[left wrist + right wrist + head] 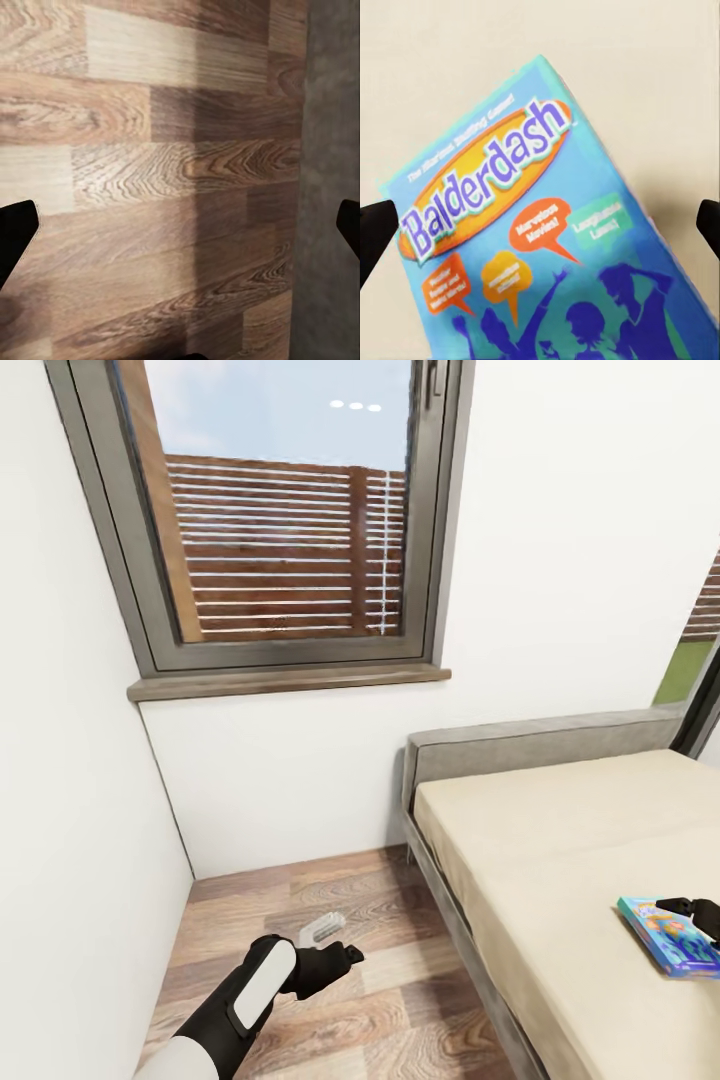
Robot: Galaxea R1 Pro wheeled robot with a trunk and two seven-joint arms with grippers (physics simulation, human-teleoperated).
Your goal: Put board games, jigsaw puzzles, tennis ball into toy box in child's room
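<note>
A blue-purple board game (672, 934), printed "Balderdash", lies flat on the beige mattress of the bed (540, 840) near the view's right edge. My right gripper (692, 911) hovers just over its far end. In the right wrist view the board game (532, 247) lies beneath the open gripper (540, 225), whose black fingertips (373, 232) stand wide apart at either side, holding nothing. My left gripper (346, 956) hangs open over the wood plank floor (300, 900), left of the bed. In the left wrist view the left gripper (180, 225) is spread wide with bare floor between its fingertips.
A white wall with a large grey-framed window (280, 510) and a wooden sill faces me. Another white wall closes the left side. The bed's dark grey frame (330, 112) runs beside the left gripper. A small pale grey object (322, 927) shows just beyond the left wrist.
</note>
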